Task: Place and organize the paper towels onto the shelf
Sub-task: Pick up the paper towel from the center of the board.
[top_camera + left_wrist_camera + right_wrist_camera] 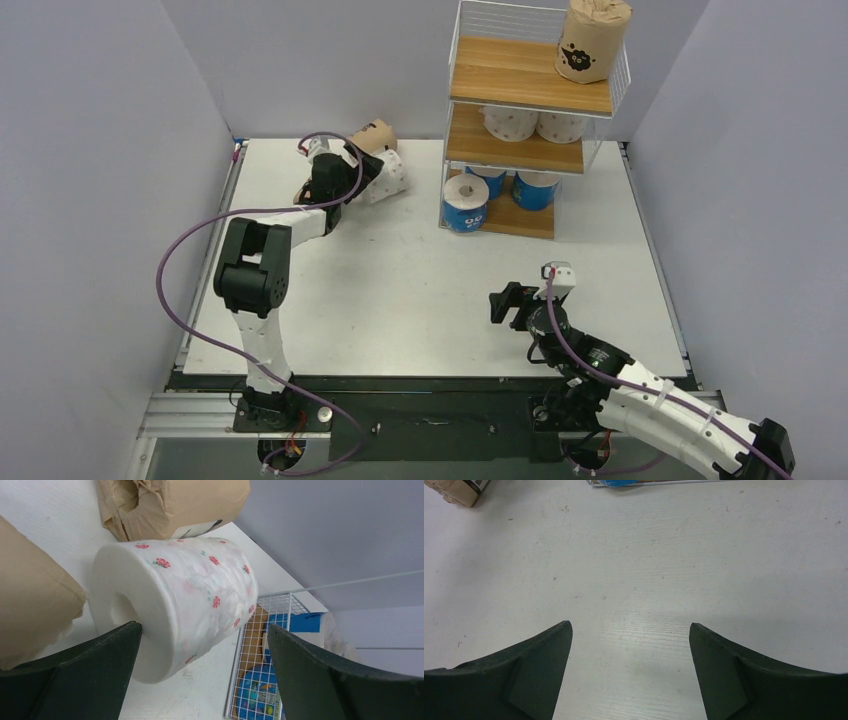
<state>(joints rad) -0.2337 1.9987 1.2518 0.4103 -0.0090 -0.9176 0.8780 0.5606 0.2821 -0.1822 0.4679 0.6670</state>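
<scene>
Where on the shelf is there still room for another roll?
Top board: bare left of the brown roll. Middle board: a gap left of the two white rolls. The bottom tier looks crowded with blue rolls. The table is bare between the arms.

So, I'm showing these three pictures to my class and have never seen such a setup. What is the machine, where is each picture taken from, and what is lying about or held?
These are two robot arms bolted at the near edge of a white table. The wide picture looks down from above; the other two come from cameras on each wrist, with the dark fingers at the bottom.

The left claw is open around a white roll with pink flowers, not yet squeezing it. Two brown rolls lie beside it.

The right claw is open over bare table, holding nothing.

The shelf already holds one brown roll on top, two white ones in the middle and blue ones at the bottom.
</scene>
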